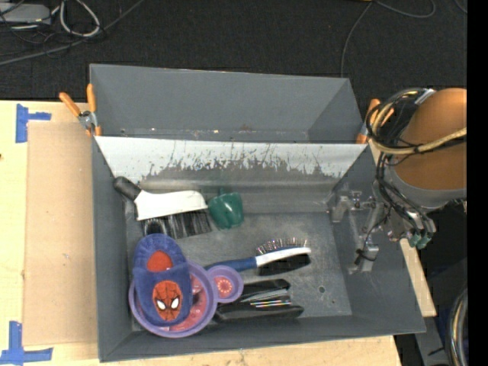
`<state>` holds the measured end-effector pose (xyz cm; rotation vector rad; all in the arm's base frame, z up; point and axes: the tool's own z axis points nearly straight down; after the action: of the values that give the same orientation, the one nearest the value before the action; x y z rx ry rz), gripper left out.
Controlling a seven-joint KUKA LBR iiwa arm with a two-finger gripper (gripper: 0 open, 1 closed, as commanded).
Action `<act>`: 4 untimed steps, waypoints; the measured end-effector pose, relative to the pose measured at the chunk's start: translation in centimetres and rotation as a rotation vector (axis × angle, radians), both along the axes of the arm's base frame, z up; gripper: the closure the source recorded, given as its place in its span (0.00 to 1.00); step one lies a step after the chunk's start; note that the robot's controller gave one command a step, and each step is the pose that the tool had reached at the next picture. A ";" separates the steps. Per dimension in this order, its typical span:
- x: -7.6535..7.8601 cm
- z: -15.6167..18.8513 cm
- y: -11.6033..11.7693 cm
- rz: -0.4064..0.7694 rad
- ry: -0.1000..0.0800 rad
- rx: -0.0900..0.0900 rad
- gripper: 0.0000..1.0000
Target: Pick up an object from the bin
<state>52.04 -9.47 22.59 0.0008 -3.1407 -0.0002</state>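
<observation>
My gripper [352, 232] hangs low at the right side of the bin, close to the right wall, open with nothing between its fingers. One fingertip [365, 258] points down toward the bare floor. The nearest loose thing is a hairbrush [280, 258] with a blue handle and a white and black head, lying a little to the gripper's left. Just below the brush lies a flat black tool [263, 296]. A small green object [226, 210] sits further left, near the bin's back.
A white scrubbing brush [172, 207] with black bristles lies at the back left. A blue Spider-Man slipper [162, 284] rests in a purple bowl [200, 316] at the front left. The orange-covered arm reaches over the right rim.
</observation>
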 end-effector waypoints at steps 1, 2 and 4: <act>1.8 -8.6 4.6 0.051 -0.002 0.000 0.00; 3.4 -9.5 6.6 0.238 -0.001 -0.002 0.00; 3.9 -15.9 6.8 0.338 -0.002 -0.001 0.00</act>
<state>55.94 -2.67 6.71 0.5293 -3.0982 0.0021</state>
